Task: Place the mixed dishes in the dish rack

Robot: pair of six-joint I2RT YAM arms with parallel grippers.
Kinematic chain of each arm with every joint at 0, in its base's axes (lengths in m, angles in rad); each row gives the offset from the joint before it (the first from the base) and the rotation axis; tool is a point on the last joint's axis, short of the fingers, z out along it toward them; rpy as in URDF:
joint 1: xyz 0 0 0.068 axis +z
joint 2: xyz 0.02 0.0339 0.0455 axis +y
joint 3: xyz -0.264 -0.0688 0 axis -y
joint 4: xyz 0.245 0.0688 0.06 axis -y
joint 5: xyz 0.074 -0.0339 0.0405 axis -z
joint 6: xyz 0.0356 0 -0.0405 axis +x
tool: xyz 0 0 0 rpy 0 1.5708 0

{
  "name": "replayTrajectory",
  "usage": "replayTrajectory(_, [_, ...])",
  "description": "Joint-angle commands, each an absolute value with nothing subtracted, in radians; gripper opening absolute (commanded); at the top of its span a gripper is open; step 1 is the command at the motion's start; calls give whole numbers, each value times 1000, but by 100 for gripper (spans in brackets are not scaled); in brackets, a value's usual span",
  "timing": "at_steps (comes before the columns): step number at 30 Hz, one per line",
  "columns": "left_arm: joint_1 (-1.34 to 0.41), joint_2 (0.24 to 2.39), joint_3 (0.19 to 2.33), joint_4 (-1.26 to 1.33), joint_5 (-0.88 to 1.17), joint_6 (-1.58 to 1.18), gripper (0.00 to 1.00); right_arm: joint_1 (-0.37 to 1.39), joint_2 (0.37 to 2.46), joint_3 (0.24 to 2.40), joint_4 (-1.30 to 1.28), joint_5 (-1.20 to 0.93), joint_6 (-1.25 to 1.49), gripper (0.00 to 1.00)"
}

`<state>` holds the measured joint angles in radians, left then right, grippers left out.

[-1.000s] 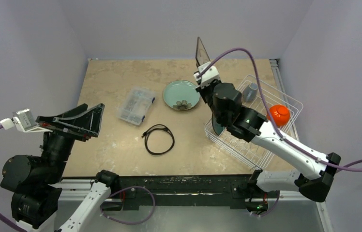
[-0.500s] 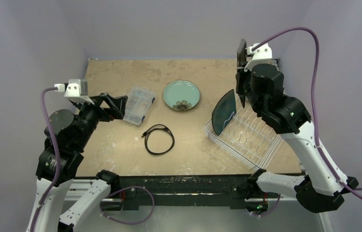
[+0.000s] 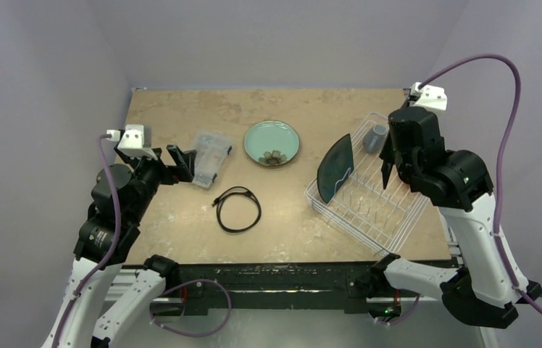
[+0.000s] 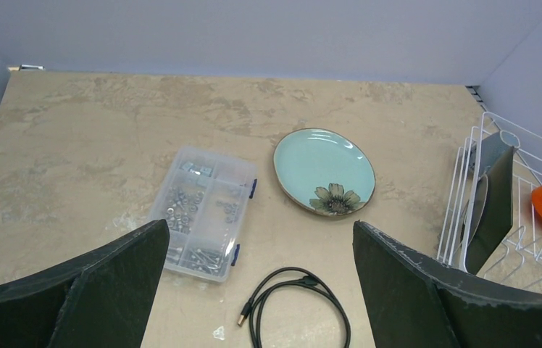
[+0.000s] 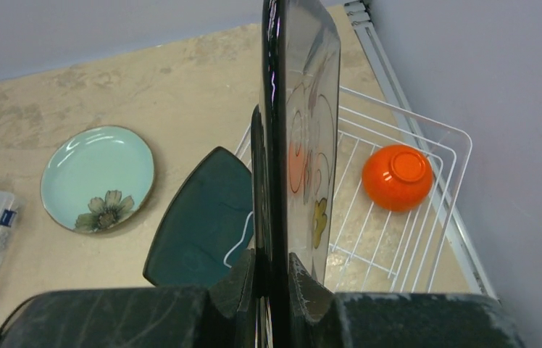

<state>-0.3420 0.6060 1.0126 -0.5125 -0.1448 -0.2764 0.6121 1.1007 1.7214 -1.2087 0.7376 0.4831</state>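
My right gripper [image 3: 393, 148] [image 5: 274, 264] is shut on the dark-rimmed square patterned plate [image 5: 308, 130] and holds it on edge above the white wire dish rack [image 3: 369, 217] [image 5: 438, 134]. The dark teal squarish plate [image 3: 335, 168] [image 5: 199, 217] stands upright at the rack's left end. The orange bowl [image 5: 396, 176] lies upside down in the rack; my right arm hides it in the top view. The grey-blue mug [image 3: 375, 136] sits in the rack's far corner. The pale mint round plate [image 3: 272, 142] [image 4: 324, 170] lies flat on the table. My left gripper [image 3: 185, 161] [image 4: 259, 239] is open and empty, above the table's left part.
A clear plastic compartment box [image 3: 207, 156] [image 4: 203, 214] lies left of the mint plate. A black coiled cable [image 3: 238, 209] [image 4: 297, 304] lies in front of them. Walls close in the back and both sides.
My right arm has swung the patterned plate from the back middle to the right, over the rack. My left arm has moved in from the left edge toward the compartment box.
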Motion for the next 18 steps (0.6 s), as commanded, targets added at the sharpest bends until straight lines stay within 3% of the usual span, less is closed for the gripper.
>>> replayTrajectory(1, [-347, 604, 999, -453, -122, -274, 97, 475, 1145, 1840, -1124, 619, 550, 0])
replayTrajectory(6, [-348, 573, 974, -446, -121, -278, 97, 139, 1198, 1783, -1078, 178, 509, 0])
replayTrajectory(10, [-356, 544, 954, -433, -140, -270, 97, 7, 1213, 1721, -1042, -59, 531, 0])
replayTrajectory(18, [-360, 538, 951, -429, -131, -280, 97, 3, 1231, 1688, -1067, -106, 628, 0])
